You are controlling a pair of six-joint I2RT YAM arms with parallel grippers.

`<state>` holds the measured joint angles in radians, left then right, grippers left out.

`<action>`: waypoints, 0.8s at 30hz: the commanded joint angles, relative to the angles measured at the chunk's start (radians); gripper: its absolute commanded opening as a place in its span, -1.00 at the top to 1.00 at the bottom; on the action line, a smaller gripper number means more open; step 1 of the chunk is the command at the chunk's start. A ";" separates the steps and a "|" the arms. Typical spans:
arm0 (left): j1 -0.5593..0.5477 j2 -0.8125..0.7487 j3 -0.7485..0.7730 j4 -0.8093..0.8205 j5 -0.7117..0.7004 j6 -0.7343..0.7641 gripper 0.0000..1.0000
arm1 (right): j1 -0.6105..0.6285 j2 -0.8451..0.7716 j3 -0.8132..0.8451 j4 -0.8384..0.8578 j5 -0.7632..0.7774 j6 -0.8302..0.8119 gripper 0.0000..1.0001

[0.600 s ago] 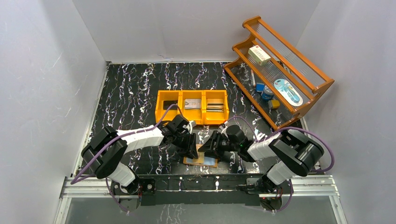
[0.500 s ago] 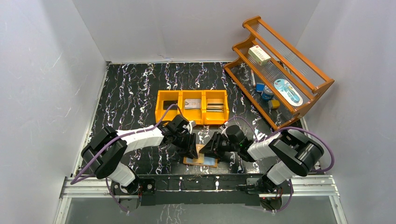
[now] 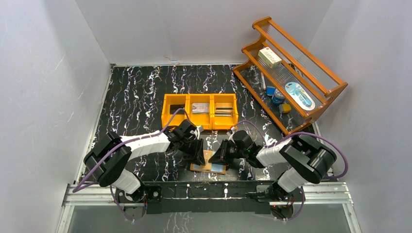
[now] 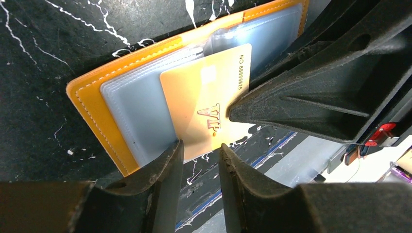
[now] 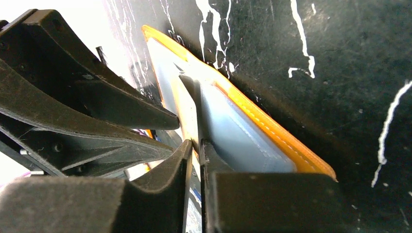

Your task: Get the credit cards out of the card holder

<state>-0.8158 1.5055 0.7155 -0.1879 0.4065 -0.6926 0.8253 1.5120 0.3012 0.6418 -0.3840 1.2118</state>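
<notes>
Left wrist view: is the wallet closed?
No, the wallet lies open, clear sleeves exposed and a gold card sticking out past its edge.

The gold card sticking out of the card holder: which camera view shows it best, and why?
Left wrist: the gold card lies face-up, its lettering and number readable. Right wrist sees only its thin edge. Top external shows a tiny tan patch, card and card holder indistinguishable.
</notes>
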 commanded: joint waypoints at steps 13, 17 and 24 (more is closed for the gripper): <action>-0.005 -0.063 -0.022 -0.074 -0.103 -0.002 0.37 | 0.016 -0.188 0.073 -0.250 0.136 -0.122 1.00; -0.004 -0.064 -0.021 -0.074 -0.104 0.001 0.37 | 0.017 -0.224 0.081 -0.324 0.158 -0.154 1.00; -0.005 -0.070 -0.018 -0.074 -0.104 -0.002 0.37 | 0.017 -0.260 0.121 -0.386 0.164 -0.219 1.00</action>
<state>-0.8177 1.4689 0.7094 -0.2134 0.3328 -0.6998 0.8410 1.2888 0.3668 0.3035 -0.2478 1.0584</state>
